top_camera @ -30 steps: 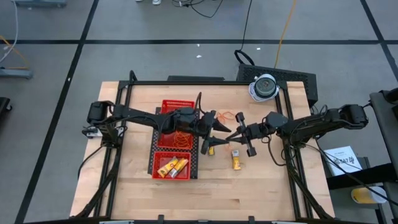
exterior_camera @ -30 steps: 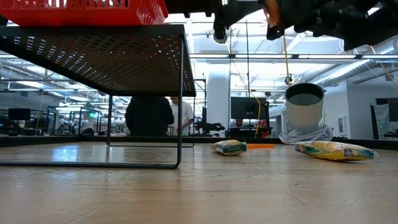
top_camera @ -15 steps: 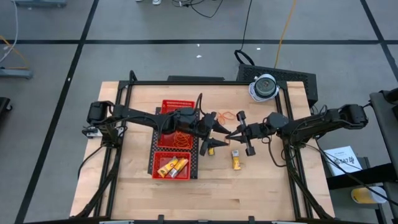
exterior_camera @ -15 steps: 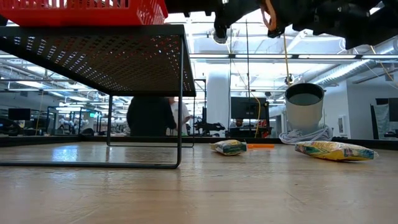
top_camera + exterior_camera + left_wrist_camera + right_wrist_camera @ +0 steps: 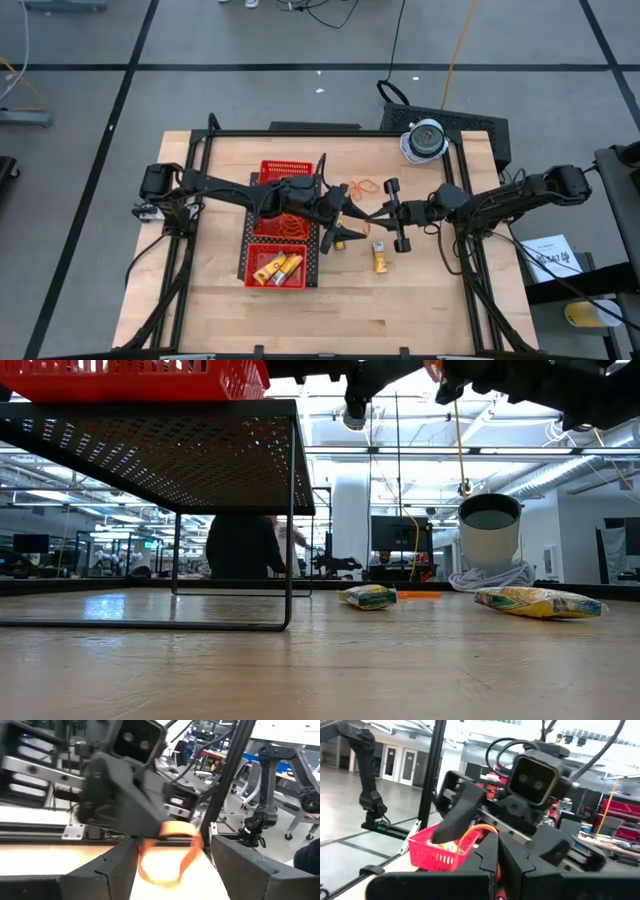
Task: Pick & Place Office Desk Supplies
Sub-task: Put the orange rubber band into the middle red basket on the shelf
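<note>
An orange rubber-band loop (image 5: 194, 851) hangs above the table's middle. My right gripper (image 5: 372, 213) is shut on it, reaching in from the table's right. My left gripper (image 5: 356, 207) faces it from the left, open, with one finger on either side of the loop (image 5: 472, 831). I cannot tell whether those fingers touch the band. The red mesh tray (image 5: 262, 250) sits on a black stand at centre left, with more orange bands (image 5: 290, 222) in its middle compartment and yellow sticks (image 5: 276, 268) in its near one. Another orange band (image 5: 366, 186) lies on the wood. My right gripper pinches the upper part of the rubber-band loop (image 5: 173, 828) between its two shut fingers, coming nearly level from the table's right and tipped a little upward. The loop hangs slack below the fingers, clear of the table.
Two yellow packets (image 5: 380, 258) (image 5: 341, 241) lie on the wood near the stand. A white-grey round dome (image 5: 425, 140) stands at the far right corner. The black perforated stand (image 5: 150, 450) raises the tray above the tabletop. Bare wood lies along the near edge.
My right gripper has tipped its fingers upward and turned a little, staying shut, and the rubber band has risen slightly with it.
</note>
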Controlling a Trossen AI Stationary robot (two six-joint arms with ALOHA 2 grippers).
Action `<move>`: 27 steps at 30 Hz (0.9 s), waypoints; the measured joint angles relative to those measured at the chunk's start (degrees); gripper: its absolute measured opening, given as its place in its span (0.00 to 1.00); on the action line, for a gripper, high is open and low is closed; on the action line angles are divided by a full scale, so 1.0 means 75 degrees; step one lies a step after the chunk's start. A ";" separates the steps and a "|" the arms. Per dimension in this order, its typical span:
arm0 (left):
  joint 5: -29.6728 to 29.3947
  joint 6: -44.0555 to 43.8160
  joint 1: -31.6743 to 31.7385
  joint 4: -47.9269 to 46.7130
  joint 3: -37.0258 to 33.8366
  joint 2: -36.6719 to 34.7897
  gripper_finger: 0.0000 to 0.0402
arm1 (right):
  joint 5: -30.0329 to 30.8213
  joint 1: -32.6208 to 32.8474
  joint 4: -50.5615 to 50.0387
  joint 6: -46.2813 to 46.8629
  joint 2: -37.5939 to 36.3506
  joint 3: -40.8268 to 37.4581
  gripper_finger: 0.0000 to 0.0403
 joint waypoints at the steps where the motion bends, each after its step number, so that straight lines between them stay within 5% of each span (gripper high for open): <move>1: 0.0000 0.0032 -0.0040 0.0037 0.0000 0.0000 0.64 | 0.0037 0.0000 0.0003 0.0000 -0.0004 0.0001 0.00; 16: -0.0744 0.0392 -0.0242 -0.0013 0.0000 0.0000 0.61 | 0.0021 -0.0006 0.0014 -0.0029 -0.0002 0.0001 0.00; 27: -0.0805 0.0741 -0.0189 -0.0052 -0.0003 0.0001 0.22 | -0.0018 0.0003 0.0029 -0.0026 0.0039 0.0001 0.00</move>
